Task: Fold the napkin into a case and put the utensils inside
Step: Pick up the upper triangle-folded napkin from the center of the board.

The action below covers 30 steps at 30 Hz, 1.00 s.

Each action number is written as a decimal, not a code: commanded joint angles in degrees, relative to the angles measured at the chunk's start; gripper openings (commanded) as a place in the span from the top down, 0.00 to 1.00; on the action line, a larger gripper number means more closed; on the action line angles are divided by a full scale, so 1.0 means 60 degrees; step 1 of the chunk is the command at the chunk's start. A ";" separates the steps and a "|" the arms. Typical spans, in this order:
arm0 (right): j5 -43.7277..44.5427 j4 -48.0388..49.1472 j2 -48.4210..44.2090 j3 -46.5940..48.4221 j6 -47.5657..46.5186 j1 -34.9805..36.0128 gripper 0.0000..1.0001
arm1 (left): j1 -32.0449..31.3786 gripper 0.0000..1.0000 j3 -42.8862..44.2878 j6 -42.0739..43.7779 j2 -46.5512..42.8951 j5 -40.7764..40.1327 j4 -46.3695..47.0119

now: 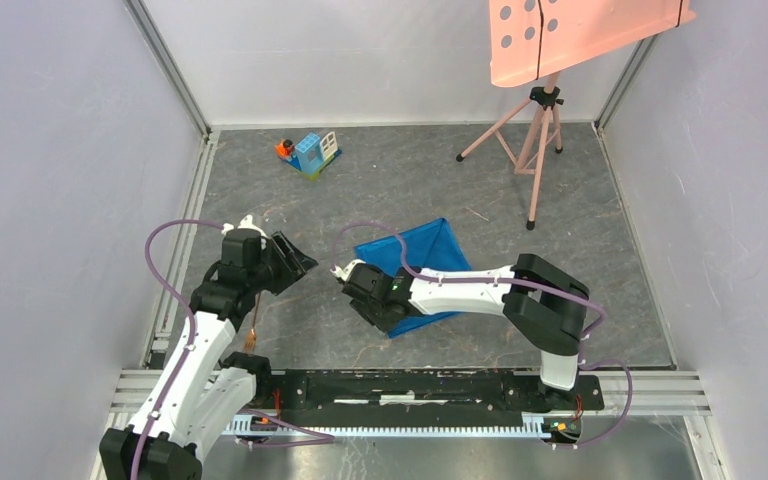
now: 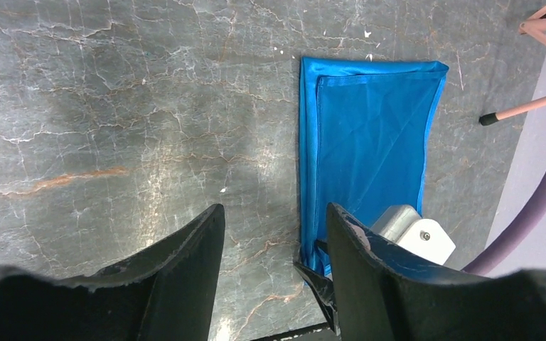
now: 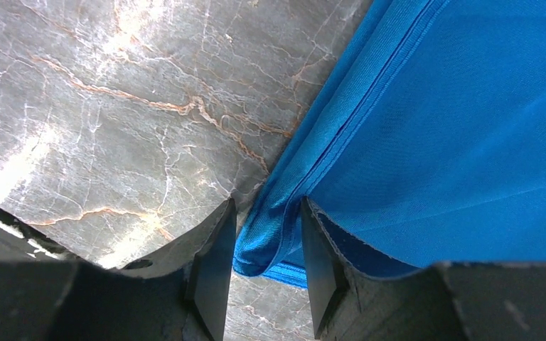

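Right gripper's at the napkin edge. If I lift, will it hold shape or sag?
Probably sags: the napkin bunches softly at the right gripper. Its sheen hints at slippery layers, so the fold may slide open. Looks thin, likely light.

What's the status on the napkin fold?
Left gripper open, empty. Right gripper closing on folded napkin edge. Utensil beside left arm. Toy house far off.
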 commanded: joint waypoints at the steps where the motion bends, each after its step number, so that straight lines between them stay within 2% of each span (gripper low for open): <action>1: 0.0501 -0.0077 0.0391 0.0007 0.0093 0.0103 0.58 | 0.0044 0.38 -0.0022 0.0502 -0.0032 -0.0101 -0.0083; 7: 0.1533 -0.0030 0.0442 -0.0060 0.0002 0.0244 0.81 | 0.0044 0.32 -0.0365 0.0232 0.0169 0.0463 0.0275; 10: 0.1875 0.0350 0.0198 -0.0224 -0.0230 0.0240 0.98 | 0.0034 0.29 -0.1001 -0.0585 0.0472 0.1502 0.1388; 11: 0.1880 0.0499 0.0046 -0.0267 -0.0418 0.0251 1.00 | 0.0030 0.29 -0.1213 -0.0975 0.0598 0.1850 0.1893; 15: 0.1515 0.1490 -0.1006 -0.0922 -0.0811 0.0259 1.00 | -0.0202 0.25 -0.2198 -0.2777 0.1380 0.2662 0.4217; 22: 0.0377 0.2601 -0.2197 -0.1846 -0.0797 0.0047 1.00 | -0.1425 0.17 -0.2379 -0.4833 0.3356 0.1712 0.6918; 27: 0.0296 0.2913 -0.2568 -0.2194 -0.0668 -0.0065 1.00 | -0.2085 0.16 -0.1638 -0.5199 0.5043 0.0857 0.7201; 30: 0.0379 0.2941 -0.2652 -0.2212 -0.0704 -0.0129 1.00 | -0.2188 0.22 -0.1309 -0.5452 0.5860 0.0522 0.6934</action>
